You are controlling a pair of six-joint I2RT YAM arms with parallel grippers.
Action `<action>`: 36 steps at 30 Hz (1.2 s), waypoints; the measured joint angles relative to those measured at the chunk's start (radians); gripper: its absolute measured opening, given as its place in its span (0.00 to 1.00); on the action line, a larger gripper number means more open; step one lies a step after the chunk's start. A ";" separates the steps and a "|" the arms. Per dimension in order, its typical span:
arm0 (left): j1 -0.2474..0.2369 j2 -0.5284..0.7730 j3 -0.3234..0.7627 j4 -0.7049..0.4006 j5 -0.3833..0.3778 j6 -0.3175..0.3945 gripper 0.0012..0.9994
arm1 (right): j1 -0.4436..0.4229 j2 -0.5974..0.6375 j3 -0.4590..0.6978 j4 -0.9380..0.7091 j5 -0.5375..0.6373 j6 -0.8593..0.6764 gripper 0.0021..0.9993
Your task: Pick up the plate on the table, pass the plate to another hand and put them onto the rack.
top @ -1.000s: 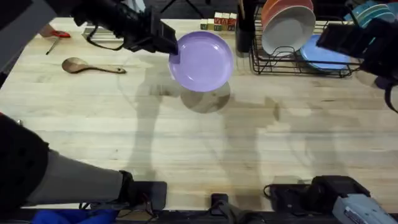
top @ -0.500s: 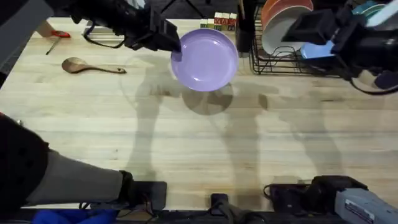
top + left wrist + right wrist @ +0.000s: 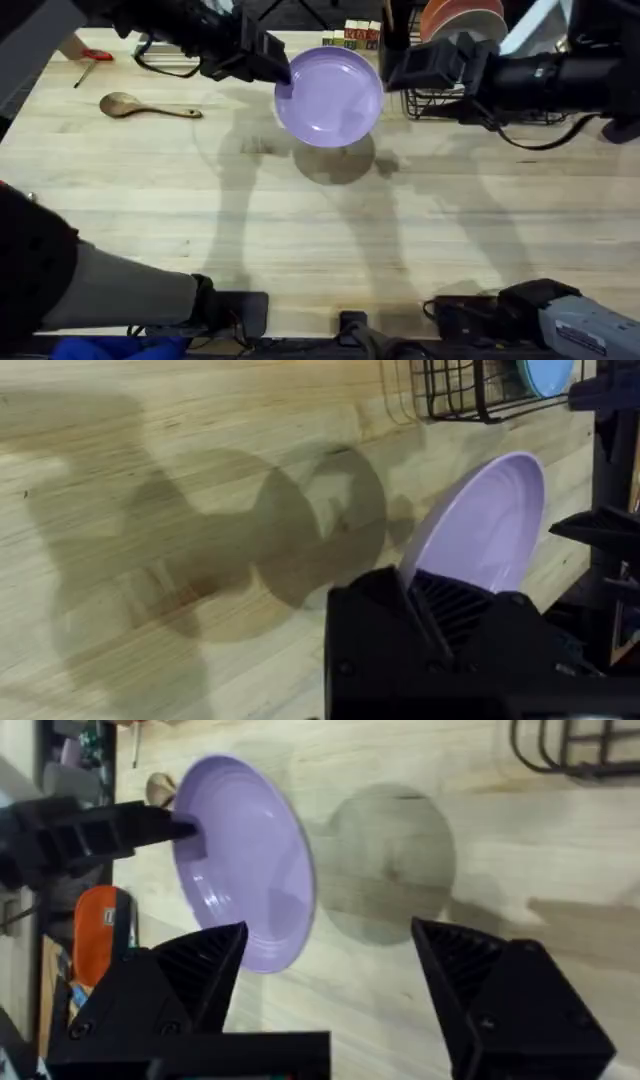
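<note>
Lavender plate [image 3: 330, 97] held clear of the pale butcher-block worktop [image 3: 300, 230], tilted, its round shadow lying on the planks just below it. Pinched at its left rim by the left jaws [image 3: 281, 84], clamped on the edge; in the left wrist view the plate [image 3: 480, 530] rising from between the black fingers [image 3: 450, 610] with the shadow beside it.

Right jaws [image 3: 395, 62] spread wide, just beside the plate's right rim, apart from it. In the right wrist view, two black fingers [image 3: 190, 970] set far apart, the plate [image 3: 245, 860] ahead of the gap and the left arm's finger gripping its far edge.

Black wire rack [image 3: 480, 100] at the far right of the worktop, behind the right arm, an orange plate [image 3: 460, 18] standing in it. Rack corner [image 3: 460, 390] and a light blue plate [image 3: 545, 375] visible in the left wrist view.

Wooden spoon [image 3: 150, 106] lying flat on the worktop at the left, well apart from the plate; a small red-handled item [image 3: 92, 57] near the far left edge.
</note>
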 joint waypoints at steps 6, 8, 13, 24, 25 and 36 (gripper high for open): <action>0.000 0.000 0.000 0.000 0.001 0.000 0.04 | 0.039 0.002 0.000 0.045 0.011 0.002 1.00; 0.000 0.000 0.000 0.000 0.002 0.000 0.04 | 0.052 0.002 0.000 0.053 0.011 0.002 1.00; 0.000 0.000 0.000 0.000 0.003 0.000 0.04 | 0.069 0.015 0.000 0.055 0.015 0.003 1.00; 0.000 0.000 0.000 0.000 0.003 0.000 0.04 | 0.112 0.112 0.000 0.151 0.019 0.003 1.00; 0.000 0.000 0.000 -0.001 0.003 0.000 0.04 | 0.118 0.127 0.000 0.159 0.019 0.003 1.00; 0.000 0.000 0.000 -0.011 0.003 0.000 0.04 | 0.143 0.219 0.000 0.184 0.019 0.003 0.70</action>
